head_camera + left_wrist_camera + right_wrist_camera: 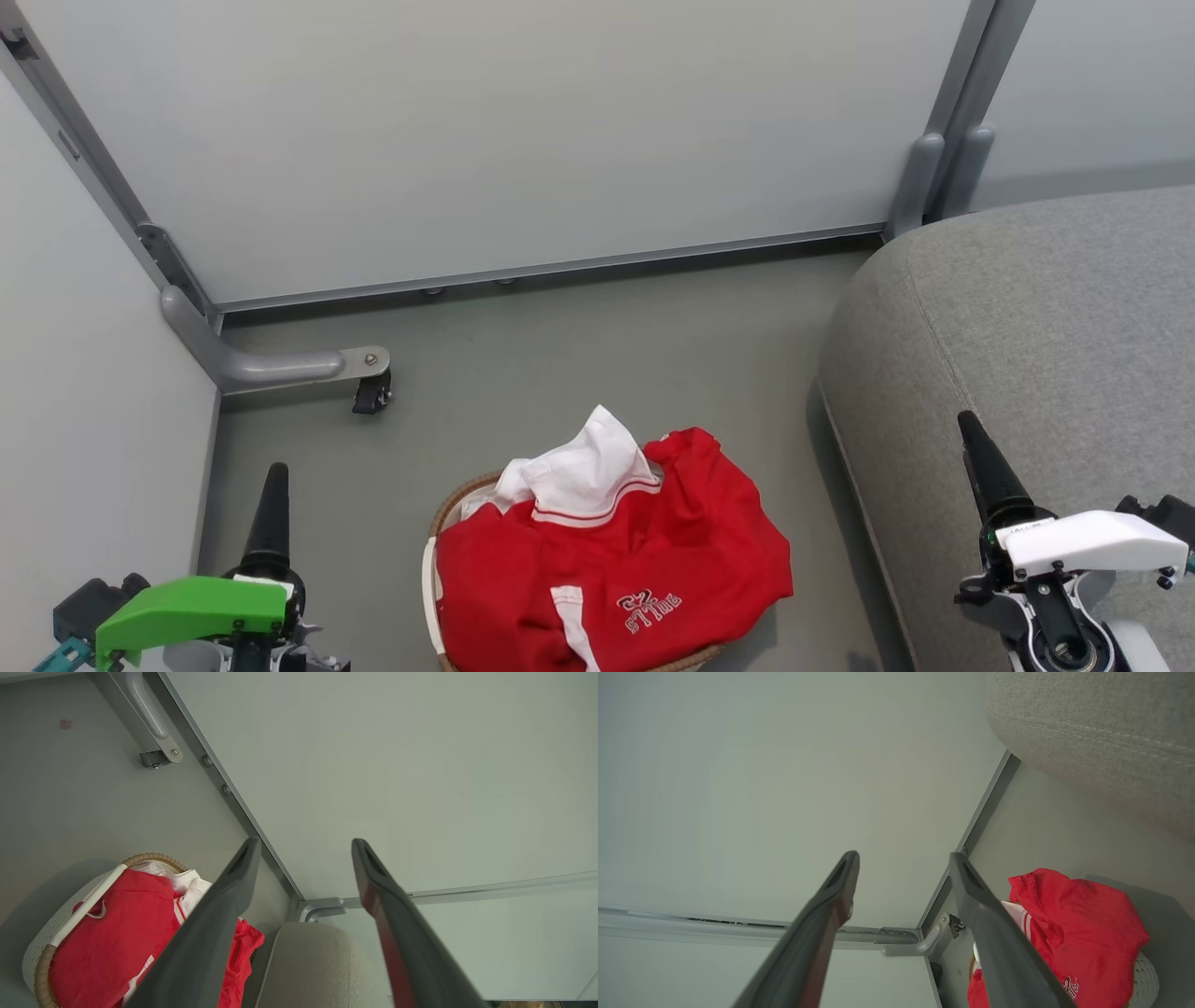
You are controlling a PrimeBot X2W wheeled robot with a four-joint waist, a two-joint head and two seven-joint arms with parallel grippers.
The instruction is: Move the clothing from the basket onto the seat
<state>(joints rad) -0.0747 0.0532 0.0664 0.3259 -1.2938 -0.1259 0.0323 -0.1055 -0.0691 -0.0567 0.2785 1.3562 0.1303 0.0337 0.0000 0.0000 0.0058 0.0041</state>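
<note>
left hand point(303, 845) and right hand point(903, 856) stand wide, empty. red clothing point(644, 560) heaps in the basket point(446, 509), just beside the sofa point(1027, 317). likely soft, light, floppy: pinch a raised top fold; several pieces may be tangled.

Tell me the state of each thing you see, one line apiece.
clothing, heaped in the basket, draping over its rim.
basket, upright on the floor, full.
seat, no clothing on the part in view.
left claw, open, holding nothing.
right claw, open, holding nothing.

Red clothing point(112, 933) in the white basket point(46, 932) (grey seat point(308, 966) just beside)
</note>
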